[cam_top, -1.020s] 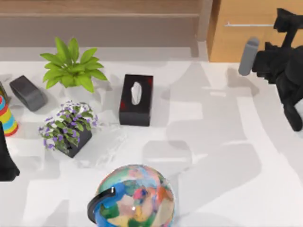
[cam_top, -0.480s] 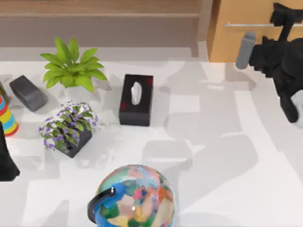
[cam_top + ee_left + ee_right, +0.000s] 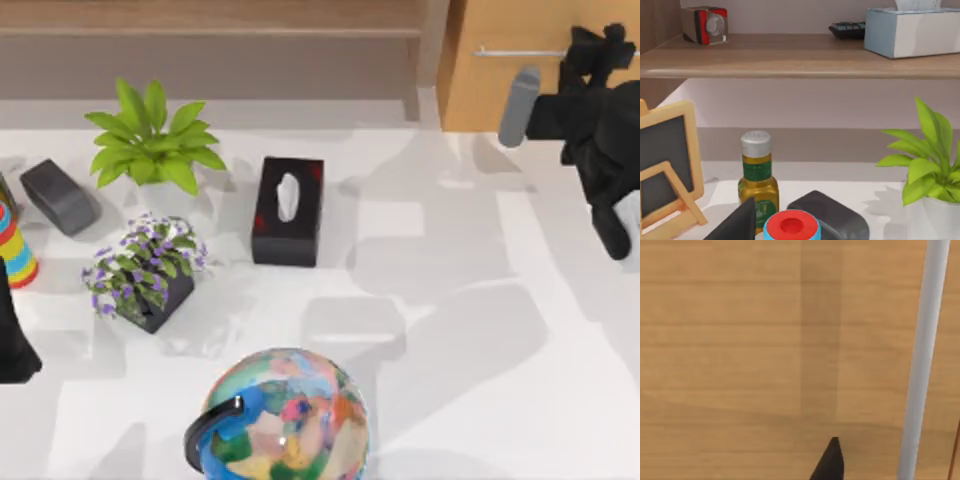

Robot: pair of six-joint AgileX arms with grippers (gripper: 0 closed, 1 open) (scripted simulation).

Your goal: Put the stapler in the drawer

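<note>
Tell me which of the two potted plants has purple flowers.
The plant in the dark pot, nearer the globe; the other plant is plain green leaves.

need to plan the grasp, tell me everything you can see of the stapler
The stapler is a small dark grey oblong block with rounded corners and a matte finish. It lies flat on the white table near the top view's left edge, set at a slant, left of the green plant and above the striped object. Nothing grips it and no neighbour touches it. In the left wrist view its rounded end sits behind a red-capped item, beside a green bottle.
</note>
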